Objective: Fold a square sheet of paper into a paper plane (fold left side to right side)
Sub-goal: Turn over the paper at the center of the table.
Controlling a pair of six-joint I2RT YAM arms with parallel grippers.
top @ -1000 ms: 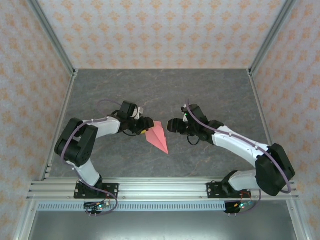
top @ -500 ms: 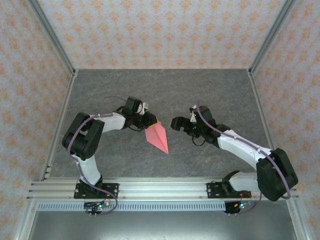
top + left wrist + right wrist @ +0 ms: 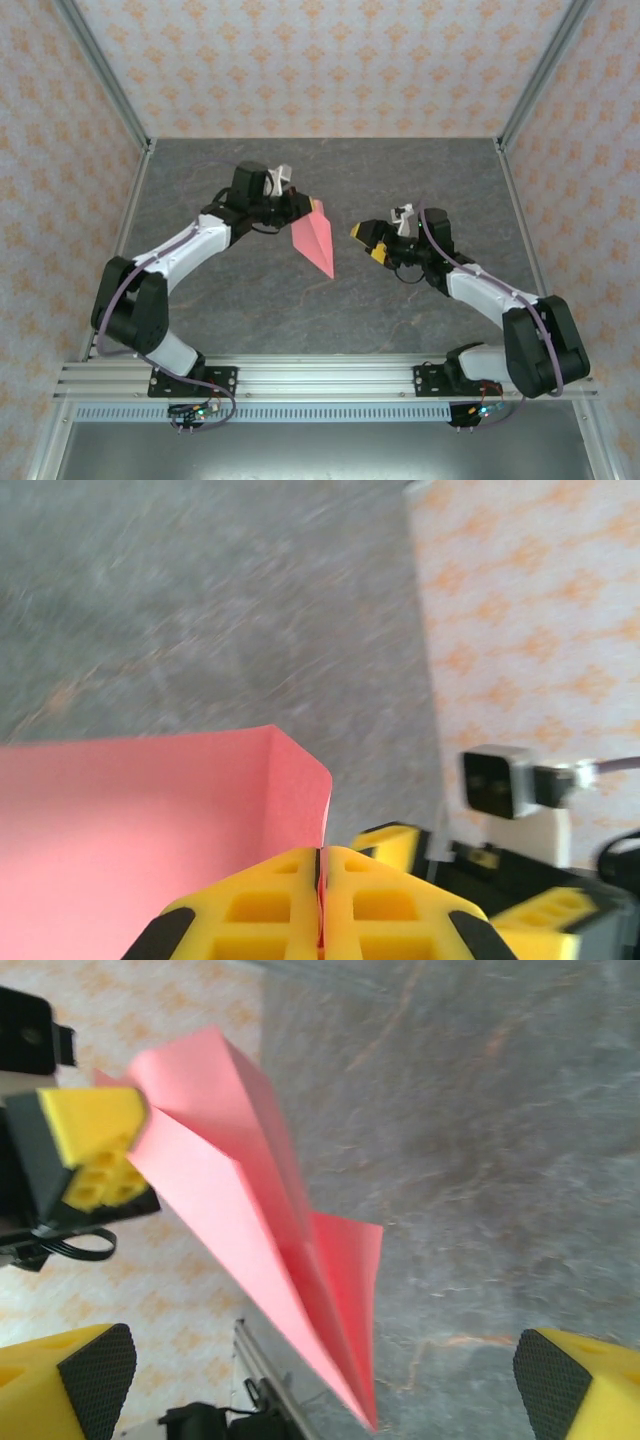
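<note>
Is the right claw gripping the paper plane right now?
No, the right claw stands wide open and apart from the paper plane, which the left claw pinches at its edge.

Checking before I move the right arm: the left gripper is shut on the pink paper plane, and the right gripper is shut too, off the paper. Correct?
Not quite: the right gripper is open, fingers spread wide in the right wrist view. The left gripper is shut on the paper plane; the right is off it.
</note>
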